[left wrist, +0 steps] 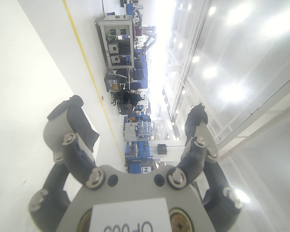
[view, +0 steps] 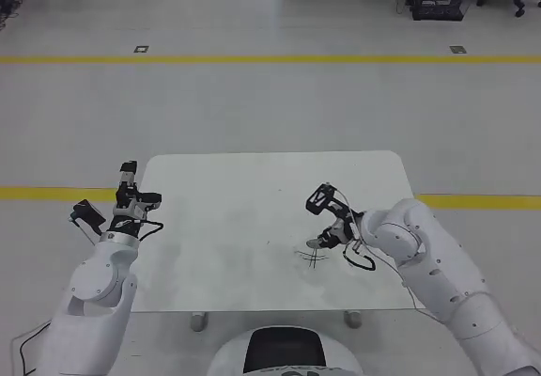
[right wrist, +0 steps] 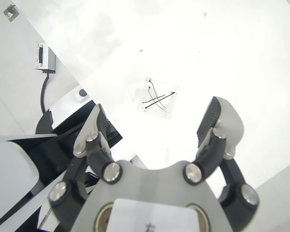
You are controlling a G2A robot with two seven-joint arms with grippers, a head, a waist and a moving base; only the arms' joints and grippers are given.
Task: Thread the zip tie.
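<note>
Several thin black plastic zip ties (right wrist: pixel 157 98) lie crossed over each other on a small clear square sheet (right wrist: pixel 143 94). The sheet lies on the white counter (view: pixel 252 197), in its right part on the robot's side. The right hand (right wrist: pixel 157 119) hovers near the ties, its fingers wide apart and holding nothing. The left hand (left wrist: pixel 135 108) is at the counter's left edge, also spread apart and empty.

A white bench (view: pixel 252 188) stands on a pale floor crossed by two yellow lines (view: pixel 270 59). A grey box (right wrist: pixel 44 59) with a black cable (right wrist: pixel 43 90) sits on the floor beside it.
</note>
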